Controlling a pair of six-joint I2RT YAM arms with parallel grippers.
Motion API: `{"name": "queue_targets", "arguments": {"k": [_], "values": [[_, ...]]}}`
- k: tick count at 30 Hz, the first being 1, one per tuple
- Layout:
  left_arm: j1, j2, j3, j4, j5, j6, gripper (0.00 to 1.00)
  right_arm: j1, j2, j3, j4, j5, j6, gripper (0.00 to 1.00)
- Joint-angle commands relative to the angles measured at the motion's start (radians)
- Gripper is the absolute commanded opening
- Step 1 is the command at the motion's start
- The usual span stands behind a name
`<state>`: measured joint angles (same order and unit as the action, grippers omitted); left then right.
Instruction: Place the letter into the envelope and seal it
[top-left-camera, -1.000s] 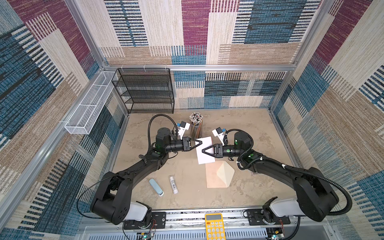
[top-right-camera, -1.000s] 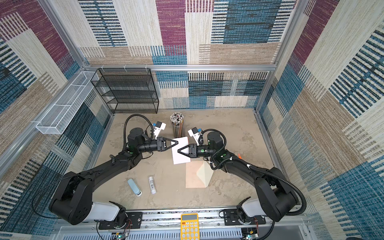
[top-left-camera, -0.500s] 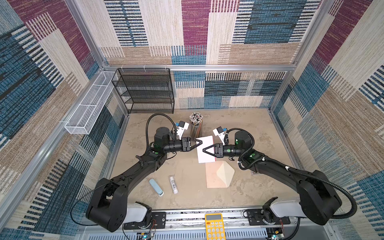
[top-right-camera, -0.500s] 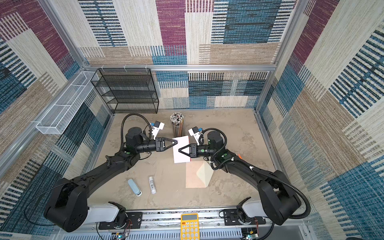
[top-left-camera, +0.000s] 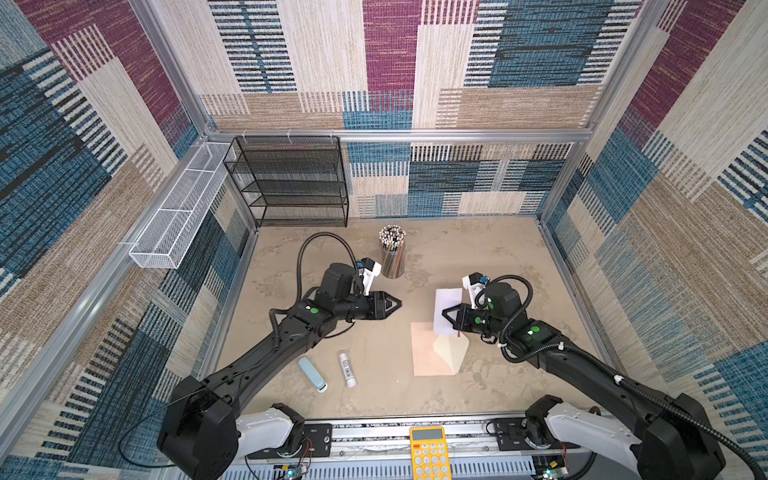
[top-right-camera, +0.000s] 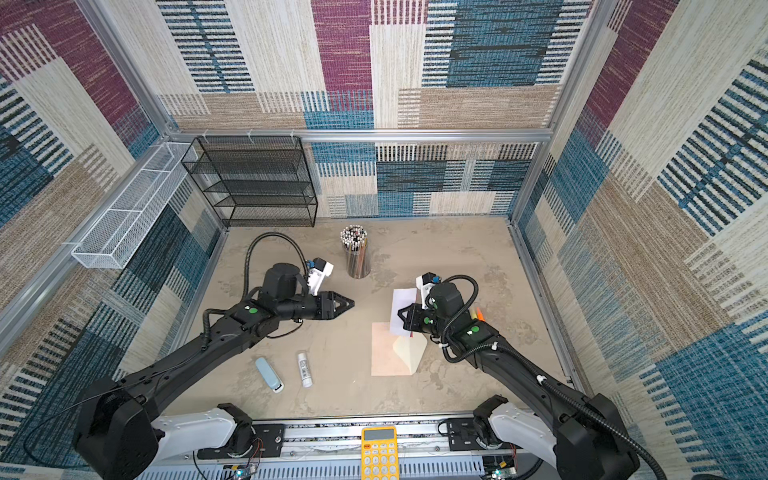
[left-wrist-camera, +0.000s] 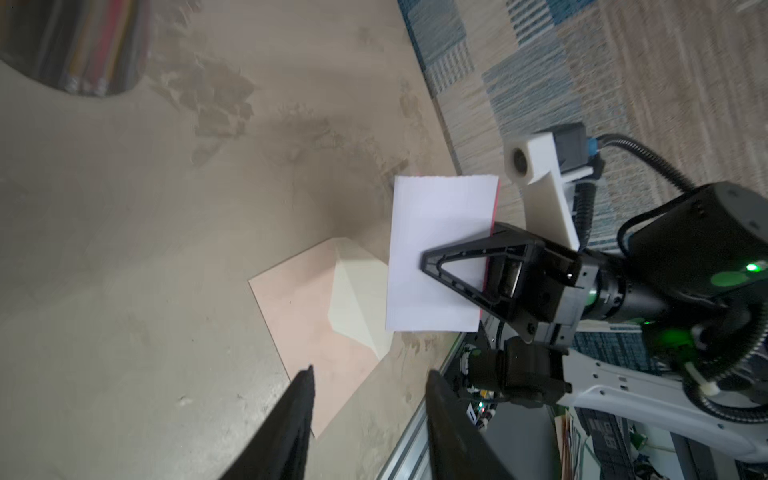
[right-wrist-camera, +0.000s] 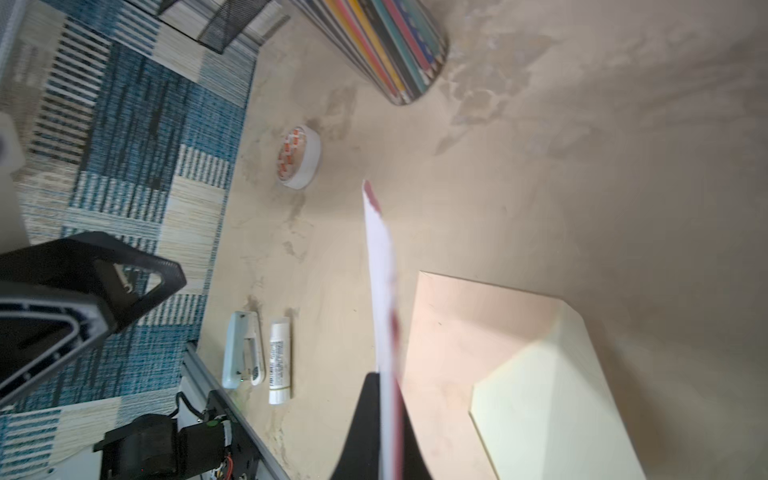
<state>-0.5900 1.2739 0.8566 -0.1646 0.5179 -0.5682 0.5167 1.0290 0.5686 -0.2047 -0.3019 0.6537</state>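
The letter (top-left-camera: 448, 303) is pinched between the closed jaws of the right gripper (top-left-camera: 444, 312), held on edge off the table (top-left-camera: 478, 257), white face turned toward the left gripper (top-left-camera: 397, 304) with a red sliver at its back; the envelope (top-left-camera: 424, 353) lies flat just below the right gripper's tips — cream flap (top-left-camera: 451, 353) raised open. The left gripper hangs well apart from the letter, jaws parted on nothing — pointing toward the right gripper.

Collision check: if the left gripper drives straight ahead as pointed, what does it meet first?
Probably the letter, held on edge in the right gripper, straight across from the left gripper. Height is unclear, so it could miss.
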Motion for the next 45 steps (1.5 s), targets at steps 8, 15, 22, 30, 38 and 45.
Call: {"name": "queue_targets", "arguments": {"k": [8, 15, 22, 30, 38, 45], "values": [[-0.141, 0.226, 0.019, 0.054, -0.086, -0.066, 0.32, -0.004, -0.024, -0.121, -0.047, 0.084, 0.028, 0.0], [-0.169, 0.349, 0.029, 0.122, -0.057, -0.133, 0.17, -0.03, -0.007, -0.141, -0.051, 0.099, -0.003, 0.0], [-0.172, 0.422, 0.033, 0.138, -0.039, -0.135, 0.1, -0.052, 0.007, -0.147, -0.05, 0.085, -0.029, 0.0], [-0.172, 0.46, 0.023, 0.141, -0.043, -0.124, 0.06, -0.053, 0.012, -0.164, -0.046, 0.07, -0.053, 0.0], [-0.171, 0.487, 0.031, 0.118, -0.053, -0.101, 0.05, -0.053, -0.009, -0.167, -0.058, 0.081, -0.091, 0.0], [-0.166, 0.517, 0.047, 0.086, -0.05, -0.078, 0.04, -0.052, -0.018, -0.184, -0.04, 0.075, -0.1, 0.0]]}}
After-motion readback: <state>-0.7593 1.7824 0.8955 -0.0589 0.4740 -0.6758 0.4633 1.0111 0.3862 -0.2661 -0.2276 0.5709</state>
